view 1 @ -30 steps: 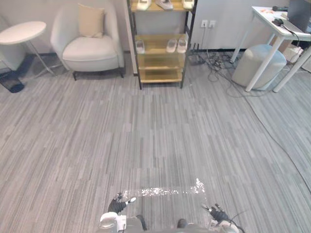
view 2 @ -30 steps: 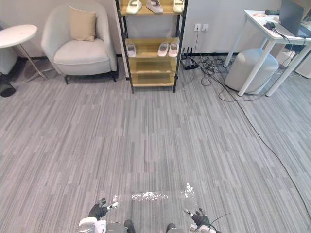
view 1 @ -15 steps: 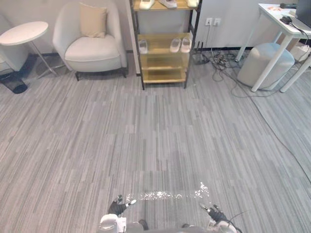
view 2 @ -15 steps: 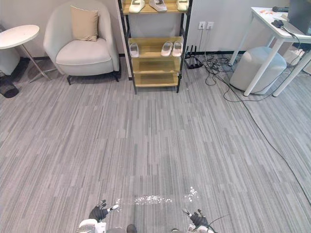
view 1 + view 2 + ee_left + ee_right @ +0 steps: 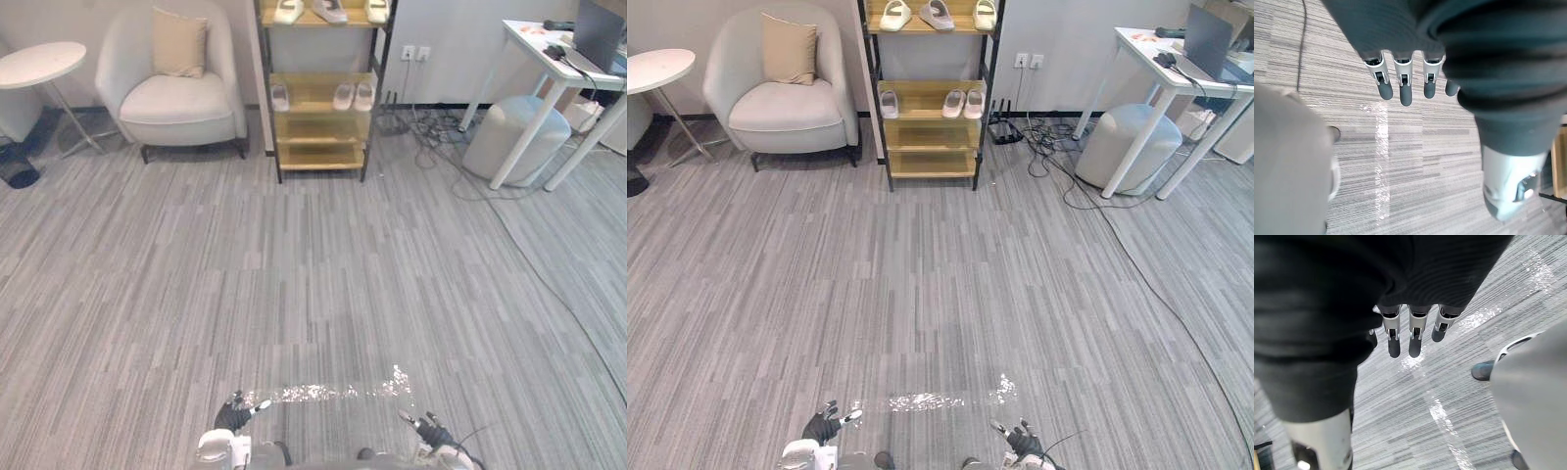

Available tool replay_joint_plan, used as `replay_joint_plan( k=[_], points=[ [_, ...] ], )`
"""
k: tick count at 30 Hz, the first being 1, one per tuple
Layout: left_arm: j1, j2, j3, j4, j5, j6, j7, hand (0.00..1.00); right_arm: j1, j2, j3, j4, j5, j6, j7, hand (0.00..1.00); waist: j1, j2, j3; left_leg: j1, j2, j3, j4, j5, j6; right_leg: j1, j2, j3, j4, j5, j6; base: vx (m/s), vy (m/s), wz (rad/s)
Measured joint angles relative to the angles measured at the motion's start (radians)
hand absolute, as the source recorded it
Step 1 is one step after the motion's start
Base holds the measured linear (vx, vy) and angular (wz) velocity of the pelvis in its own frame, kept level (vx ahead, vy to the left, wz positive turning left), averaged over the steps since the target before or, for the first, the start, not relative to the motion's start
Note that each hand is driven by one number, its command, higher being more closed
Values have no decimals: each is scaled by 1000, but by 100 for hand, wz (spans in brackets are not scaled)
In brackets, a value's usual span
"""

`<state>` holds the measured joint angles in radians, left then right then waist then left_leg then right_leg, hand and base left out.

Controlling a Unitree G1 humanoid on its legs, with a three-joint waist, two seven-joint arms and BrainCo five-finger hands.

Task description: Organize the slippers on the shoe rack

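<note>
White slippers (image 5: 953,104) on shoe rack (image 5: 926,133), far from fingers (image 5: 1405,93).

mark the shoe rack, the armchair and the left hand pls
shoe rack (image 5: 929,163), right eye view, bare bottom shelf.
armchair (image 5: 784,106), right eye view, seat cushion.
left hand (image 5: 1405,96), left wrist view, dark tip of a straight finger.

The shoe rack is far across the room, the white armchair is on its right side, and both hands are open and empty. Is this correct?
No: the armchair stands to the left of the shoe rack, as the right eye view shows. The rest holds: the rack is far across the room, and the left hand and right hand are open and empty.
</note>
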<state>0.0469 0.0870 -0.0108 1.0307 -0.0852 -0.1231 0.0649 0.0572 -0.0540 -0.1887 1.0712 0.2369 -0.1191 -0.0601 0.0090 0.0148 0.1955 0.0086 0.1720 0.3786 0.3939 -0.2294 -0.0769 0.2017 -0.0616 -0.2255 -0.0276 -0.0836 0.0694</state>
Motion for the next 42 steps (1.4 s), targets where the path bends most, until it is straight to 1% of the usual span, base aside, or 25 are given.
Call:
replay_joint_plan(
  k=[4,6,7,9,12,13,14,15,16,17,18,21,23,26,27,28,29,30,31,32,33,35,37,41,42],
  points=[
    [0,-16,24,-21,-6,0,2,0,1,-25,3,-3,1,-6,-1,0,4,44,16,-108,119,-10,350,37,-9,42,36,53,6,-21,-15,69,-45,-35],
    [-7,-8,27,-27,-7,-1,3,0,-2,-23,6,-2,2,-7,-3,0,6,25,19,-194,127,-35,481,115,-16,50,17,72,6,-32,-27,121,-2,-24],
    [-17,-6,28,-27,-7,0,7,0,-8,-30,5,1,3,-6,-7,0,7,19,21,-223,89,-52,434,57,-16,54,-13,77,6,-35,-32,119,24,-18],
    [-15,-13,26,-29,-10,-1,20,0,-7,-39,5,5,3,-2,-16,0,9,17,22,-245,9,-62,206,37,-18,43,-56,85,4,-49,-15,149,103,-14],
    [-12,-19,26,-40,-18,-2,21,0,-6,-35,5,5,3,0,-20,0,22,27,16,-250,-35,-93,-54,82,-6,39,-66,99,6,-84,24,221,180,-22],
    [-11,-21,35,-39,-25,-1,19,0,-5,-32,5,6,1,4,-20,0,33,24,12,-263,-45,-124,-27,112,43,43,-68,111,25,-118,39,257,204,-30],
    [-11,-19,35,-41,-25,-2,19,0,-3,-32,5,6,0,5,-20,0,36,22,8,-266,-49,-128,-11,111,47,41,-74,113,38,-130,43,378,253,-30],
    [-10,-8,33,-44,-24,-2,20,0,11,-16,5,8,-3,8,-20,0,48,-13,-19,-270,-74,-110,34,60,59,19,-112,123,122,-178,48,450,208,-40],
    [-17,-2,33,-35,-25,0,22,0,16,-7,6,8,-4,8,-16,0,47,-30,-32,-246,-84,-84,29,22,61,-93,-144,130,366,-194,69,547,264,-40],
    [-15,1,32,-31,-25,1,22,0,14,-2,5,3,-2,7,-14,0,48,-31,-31,-230,-88,-81,21,19,58,-140,-152,133,472,-188,75,576,270,-25],
    [-15,17,25,-21,-26,3,23,0,3,0,5,-1,-4,3,-13,0,35,-50,-23,-172,-110,-76,-2,3,73,-235,-174,138,739,-165,88,506,219,3],
    [-11,23,0,-18,-26,8,27,0,-12,-2,8,4,-4,5,-6,0,27,-48,-10,-20,-120,-76,-51,-41,81,-320,-189,40,1010,-188,41,574,151,5],
    [-9,17,-18,-18,-36,9,27,0,-25,-11,35,-8,-8,1,0,0,23,-31,-1,89,-109,-87,-137,-40,81,-384,-163,-68,945,-237,-31,527,40,9],
    [-21,-7,-18,-18,-45,8,29,0,-49,-33,36,-37,-21,-5,2,0,0,12,23,168,-72,-97,-207,-39,79,-493,-60,-47,604,-202,-41,448,-44,21],
    [-10,-11,-17,-17,-45,8,29,0,-57,-34,36,-39,-22,-7,2,0,-11,7,24,192,-78,-109,-240,-34,65,-512,-18,27,362,-66,-27,509,-113,35],
    [-10,-11,-15,-17,-45,8,29,0,-55,-33,35,-38,-21,-7,1,0,-12,0,23,199,-84,-113,-243,-35,57,-512,-18,40,317,-26,-33,647,-225,58],
    [-9,0,-4,-18,-45,3,28,0,-40,-30,35,-35,-20,-8,1,0,-16,-37,20,246,-103,-143,-245,-64,4,-513,-29,88,283,193,-74,544,-209,40],
    [-22,-26,19,1,-45,4,32,0,-58,-56,35,-32,-23,-7,1,0,-15,15,32,267,-63,-151,-232,-84,-25,-524,-6,67,364,147,-83,622,-239,58],
    [-19,-55,33,1,-44,2,31,0,-60,-69,33,-33,-36,-8,2,0,-17,41,25,232,-29,-178,-143,-79,-31,-513,6,48,388,59,-89,383,-138,31],
    [-18,-62,35,1,-44,1,32,0,-58,-68,30,-33,-39,-7,2,0,-18,50,26,214,-13,-192,-90,-79,-31,-503,9,32,391,43,-93,575,-227,66],
    [-24,-72,74,-1,-41,2,28,0,-53,-63,-2,-39,-36,-8,1,0,-23,72,31,113,42,-230,150,-47,-31,-450,25,-15,375,3,-101,490,-214,57],
    [-20,-85,125,-24,-34,5,27,0,-31,-58,7,-65,-31,-1,0,0,-14,70,46,-4,127,-230,454,94,4,-343,58,-32,331,-29,-121,512,-217,45],
    [-4,-68,141,-68,-32,1,26,0,-9,-24,16,-74,-13,-2,-3,0,-1,43,58,-115,184,-164,681,65,-5,-173,75,-40,253,-81,-139,487,-179,18],
    [-6,-60,129,-86,-33,-2,25,0,-28,-26,35,-51,1,3,-3,0,9,33,58,-244,131,-52,430,-4,-7,-51,68,-36,134,-74,-107,353,-52,-8],
    [-9,-57,129,-88,-33,-3,25,0,-33,-24,34,-38,1,5,-3,0,16,23,64,-255,56,-31,188,9,-8,-22,47,-31,109,-79,-95,269,25,-8]
  ],
)
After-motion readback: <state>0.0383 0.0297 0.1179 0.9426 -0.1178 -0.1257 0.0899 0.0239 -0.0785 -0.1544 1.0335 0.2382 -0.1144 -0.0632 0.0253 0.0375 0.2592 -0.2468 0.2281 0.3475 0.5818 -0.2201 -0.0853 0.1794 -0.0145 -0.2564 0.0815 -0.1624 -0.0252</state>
